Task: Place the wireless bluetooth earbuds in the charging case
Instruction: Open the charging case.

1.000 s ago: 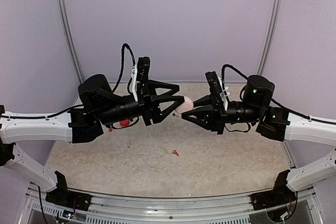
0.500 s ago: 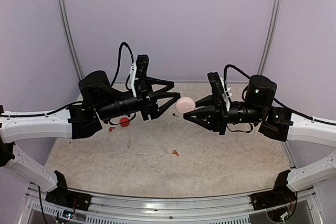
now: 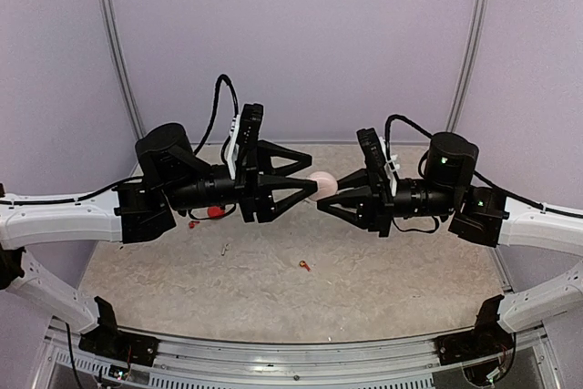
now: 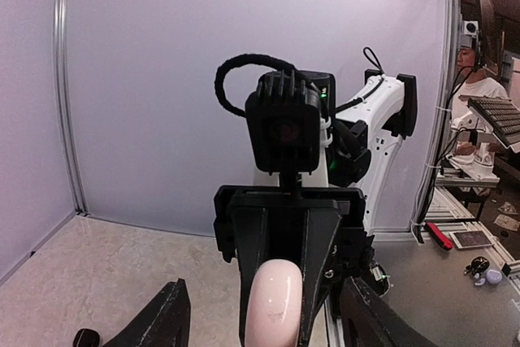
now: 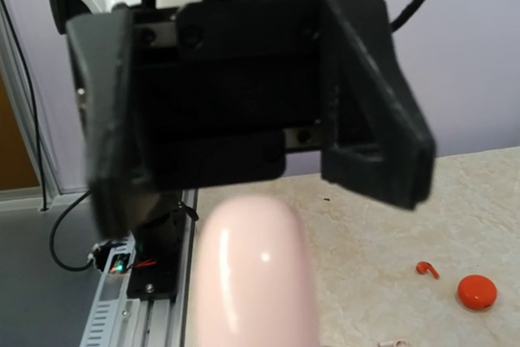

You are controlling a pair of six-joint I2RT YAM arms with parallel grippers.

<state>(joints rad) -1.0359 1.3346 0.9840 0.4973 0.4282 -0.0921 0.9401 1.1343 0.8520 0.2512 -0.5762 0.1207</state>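
My right gripper [image 3: 328,193] is shut on a pale pink charging case [image 3: 322,185], held in the air over the table's middle. The case fills the lower centre of the right wrist view [image 5: 252,274]. My left gripper [image 3: 311,175] faces it, open, with one finger [image 4: 166,323] on each side of the case [image 4: 276,306] and a gap on both sides. A red-orange earbud [image 3: 303,266] lies on the table in front. A pale earbud [image 3: 225,249] and a red earbud [image 3: 192,223] lie under the left arm.
A round red case [image 3: 215,212] sits on the table below the left arm, also in the right wrist view [image 5: 476,292] beside the red earbud [image 5: 426,269]. Purple walls enclose the speckled table [image 3: 392,271].
My left gripper drew back to the left, then came forward again to the pink case with its jaws wider apart. The right gripper held the case still.
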